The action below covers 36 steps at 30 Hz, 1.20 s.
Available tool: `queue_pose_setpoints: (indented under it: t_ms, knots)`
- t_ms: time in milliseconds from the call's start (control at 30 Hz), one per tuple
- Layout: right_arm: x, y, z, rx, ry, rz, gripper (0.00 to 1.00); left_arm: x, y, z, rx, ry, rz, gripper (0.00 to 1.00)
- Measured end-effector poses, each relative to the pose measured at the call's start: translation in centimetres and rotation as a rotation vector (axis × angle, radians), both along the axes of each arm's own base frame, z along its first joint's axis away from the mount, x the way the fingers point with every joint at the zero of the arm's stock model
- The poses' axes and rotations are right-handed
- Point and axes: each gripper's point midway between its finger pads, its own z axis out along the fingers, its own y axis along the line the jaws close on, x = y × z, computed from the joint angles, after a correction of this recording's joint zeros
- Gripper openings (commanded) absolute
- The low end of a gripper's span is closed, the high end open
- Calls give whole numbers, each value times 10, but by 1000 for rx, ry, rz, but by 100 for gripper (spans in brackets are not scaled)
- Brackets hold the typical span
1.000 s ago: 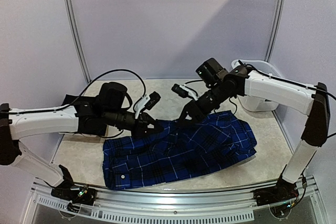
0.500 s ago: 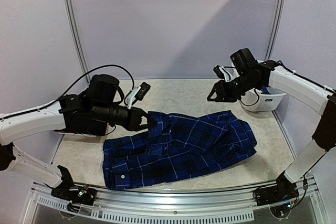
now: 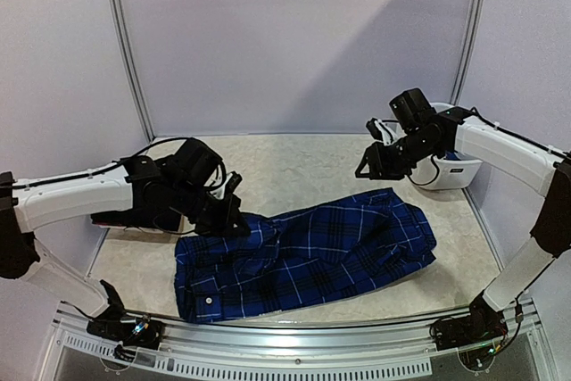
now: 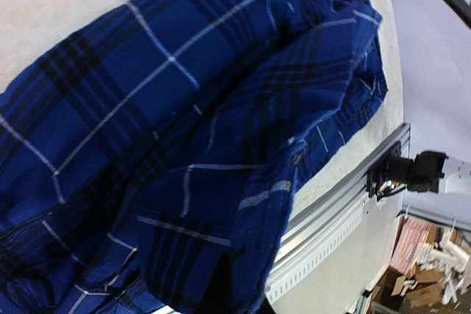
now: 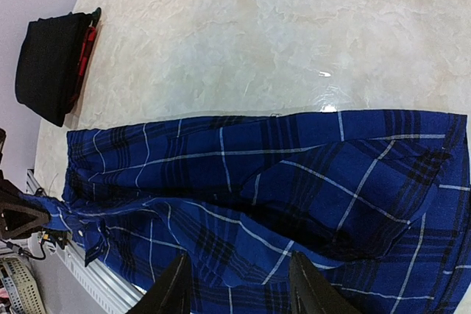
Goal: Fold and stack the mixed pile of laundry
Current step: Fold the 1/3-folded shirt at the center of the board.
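Blue plaid button shirt [image 3: 312, 252] lies rumpled across the lower middle of the pale marbled bench [image 3: 294, 162]. At its left edge the left tool [image 3: 234, 219] is clenched on the cloth; the right tool [image 3: 366, 167] hangs released, upper right. Best to pull it flat and smooth the wrinkles before folding.

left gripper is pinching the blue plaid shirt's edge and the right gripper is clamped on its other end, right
Not quite: the right gripper is open and holds nothing, raised above the blue plaid shirt, as the right wrist view shows. The left gripper does pinch the shirt's edge.
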Motion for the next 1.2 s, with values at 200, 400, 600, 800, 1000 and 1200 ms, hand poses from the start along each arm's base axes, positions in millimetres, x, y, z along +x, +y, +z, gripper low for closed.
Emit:
queue_pose_setpoints:
  t_ms: [200,400,600,800,1000,1200]
  knots:
    - [-2,-1,-5,-3,13,-5,45,11,36,-10,13,89,167,0]
    - [-5,-1,-14,-2,34,-5,43,12,66,-16,4,210,312,0]
    - [-11,15,-6,79,40,68,41,2,70,-20,-1,335,356,0]
    - [-23,33,-18,95,76,169,39,-7,68,-26,18,447,366,0]
    - [-43,56,-42,81,139,273,37,-9,63,-28,-1,518,370,0]
    - [-46,77,-59,94,152,313,36,-3,56,-32,-2,569,356,0]
